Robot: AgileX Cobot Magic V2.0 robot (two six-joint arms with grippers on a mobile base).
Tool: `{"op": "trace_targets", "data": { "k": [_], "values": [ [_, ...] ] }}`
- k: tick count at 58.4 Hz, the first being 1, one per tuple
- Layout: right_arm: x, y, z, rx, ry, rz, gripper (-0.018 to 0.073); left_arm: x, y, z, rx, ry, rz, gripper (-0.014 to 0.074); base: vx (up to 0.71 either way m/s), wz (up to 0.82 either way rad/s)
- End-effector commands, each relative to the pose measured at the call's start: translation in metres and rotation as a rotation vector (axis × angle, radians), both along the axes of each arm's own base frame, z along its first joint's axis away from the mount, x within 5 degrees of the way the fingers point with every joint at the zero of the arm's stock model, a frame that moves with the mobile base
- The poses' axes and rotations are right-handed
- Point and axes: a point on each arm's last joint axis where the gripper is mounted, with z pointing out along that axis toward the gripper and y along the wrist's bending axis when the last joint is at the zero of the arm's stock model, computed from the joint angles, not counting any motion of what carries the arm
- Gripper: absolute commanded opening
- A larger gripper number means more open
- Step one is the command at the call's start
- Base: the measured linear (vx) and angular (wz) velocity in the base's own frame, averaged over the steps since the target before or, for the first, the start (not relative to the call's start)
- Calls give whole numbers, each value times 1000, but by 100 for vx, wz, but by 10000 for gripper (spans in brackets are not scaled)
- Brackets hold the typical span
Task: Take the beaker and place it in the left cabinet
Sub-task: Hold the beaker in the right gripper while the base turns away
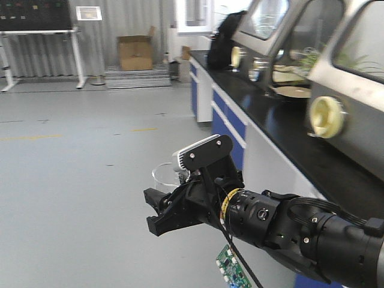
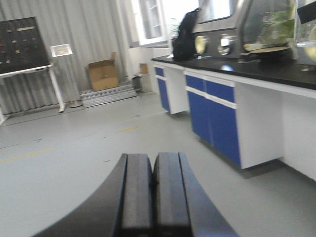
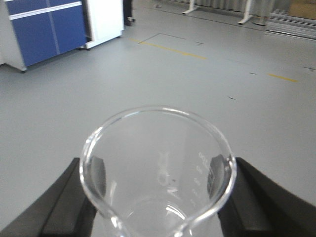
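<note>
The beaker (image 3: 159, 165) is clear glass with faint graduation marks and a pour spout facing the camera. My right gripper (image 3: 157, 177) is shut on it, with one black finger on each side of its wall, and holds it upright above the grey floor. In the exterior view the right gripper (image 1: 157, 213) reaches left and the beaker (image 1: 164, 176) shows just above it. My left gripper (image 2: 152, 159) is shut and empty, its pads pressed together. The left cabinet is out of view.
A lab bench (image 1: 271, 123) with a black top and blue drawers runs along the right, carrying a steel glove box (image 1: 336, 66) and a black backpack (image 1: 223, 41). A cardboard box (image 1: 135, 53) and a board on a white stand (image 1: 36, 24) stand at the far wall.
</note>
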Motion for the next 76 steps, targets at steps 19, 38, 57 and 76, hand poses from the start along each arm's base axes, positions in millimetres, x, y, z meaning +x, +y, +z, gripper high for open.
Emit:
{"op": "trace_targets", "data": {
  "k": [19, 38, 57, 76],
  "values": [
    [-7, -2, 35, 97, -102, 34, -1, -1, 0, 2, -15, -76, -4, 1, 26, 40],
    [-7, -2, 35, 97, -102, 34, -1, -1, 0, 2, -15, -76, -4, 1, 38, 15],
    [-7, -2, 35, 97, -102, 34, -1, -1, 0, 2, -15, -76, -4, 1, 48, 8],
    [-7, -2, 35, 96, -102, 34, -1, -1, 0, 2, -15, -76, -4, 1, 57, 7]
  ]
}}
